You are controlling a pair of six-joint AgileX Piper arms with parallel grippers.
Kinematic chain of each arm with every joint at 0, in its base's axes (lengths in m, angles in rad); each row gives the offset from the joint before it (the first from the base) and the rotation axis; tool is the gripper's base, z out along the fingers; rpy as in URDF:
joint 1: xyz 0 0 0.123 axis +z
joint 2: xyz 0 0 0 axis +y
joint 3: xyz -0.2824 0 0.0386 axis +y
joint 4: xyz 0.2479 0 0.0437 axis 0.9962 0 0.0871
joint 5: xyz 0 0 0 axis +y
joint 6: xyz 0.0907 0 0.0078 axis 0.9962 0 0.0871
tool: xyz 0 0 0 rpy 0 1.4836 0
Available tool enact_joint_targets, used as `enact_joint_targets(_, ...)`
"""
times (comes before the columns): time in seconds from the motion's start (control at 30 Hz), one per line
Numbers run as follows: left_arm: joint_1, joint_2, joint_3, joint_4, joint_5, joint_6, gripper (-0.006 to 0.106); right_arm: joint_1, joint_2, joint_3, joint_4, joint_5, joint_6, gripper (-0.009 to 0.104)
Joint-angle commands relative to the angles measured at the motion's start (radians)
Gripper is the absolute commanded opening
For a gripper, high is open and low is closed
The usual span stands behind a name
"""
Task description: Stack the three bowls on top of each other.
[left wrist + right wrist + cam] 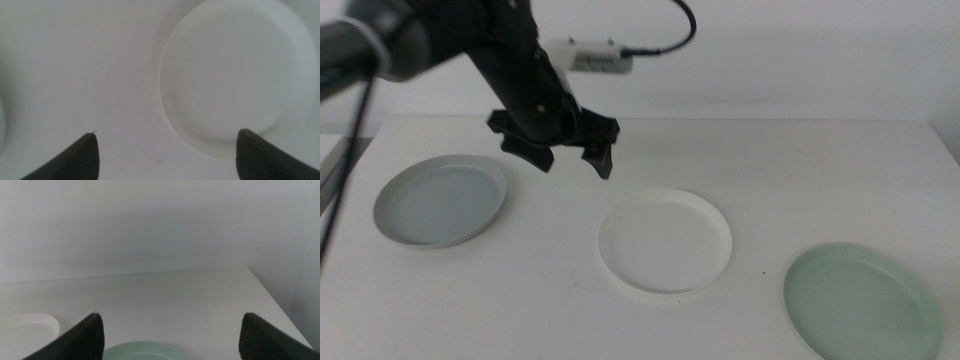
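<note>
Your left pincer (573, 155) hangs jaws apart between grey-blue bowl (440, 199) and white bowl (665, 240), nothing stacked; right pincer (170, 340) waits, spread.

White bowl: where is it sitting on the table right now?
In the middle view, the white bowl lies near the table's centre, between the grey-blue bowl on the left and the mint green bowl at front right; nothing is stacked.

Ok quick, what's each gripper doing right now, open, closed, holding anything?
Left gripper: open, empty, above the table between the grey-blue bowl and the white bowl.
Right gripper: open, empty.
</note>
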Motion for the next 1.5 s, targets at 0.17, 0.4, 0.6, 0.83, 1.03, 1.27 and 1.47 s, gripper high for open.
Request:
enact_joint_targets(0.17, 0.003, -0.187, 0.102, 0.156, 0.023, -0.135, 0.094, -0.004, -0.004, 0.003, -0.008, -0.012, -0.005, 0.08)
enact_joint_targets(0.4, 0.142, -0.308, 0.208, 0.195, 0.021, -0.154, 0.094, -0.004, -0.004, 0.003, -0.008, -0.012, -0.005, 0.08)
enact_joint_targets(0.6, 0.333, -0.325, 0.218, 0.162, 0.062, -0.068, 0.094, -0.004, -0.004, 0.003, -0.008, -0.012, -0.005, 0.08)
enact_joint_targets(0.83, 0.562, -0.301, 0.164, 0.006, 0.08, 0.053, 0.094, -0.004, -0.004, 0.003, -0.008, -0.012, -0.005, 0.08)
enact_joint_targets(1.03, 0.64, -0.211, 0.029, 0.001, 0.08, 0.142, 0.094, -0.004, -0.004, 0.003, -0.008, -0.012, -0.005, 0.08)
enact_joint_targets(1.27, 0.687, -0.072, -0.099, -0.011, 0.08, 0.147, 0.094, -0.004, -0.004, 0.003, -0.008, -0.012, -0.005, 0.08)
enact_joint_targets(1.47, 0.704, 0.095, -0.192, -0.004, 0.08, 0.152, 0.094, -0.004, -0.004, 0.003, -0.008, -0.012, 0.001, 0.08)
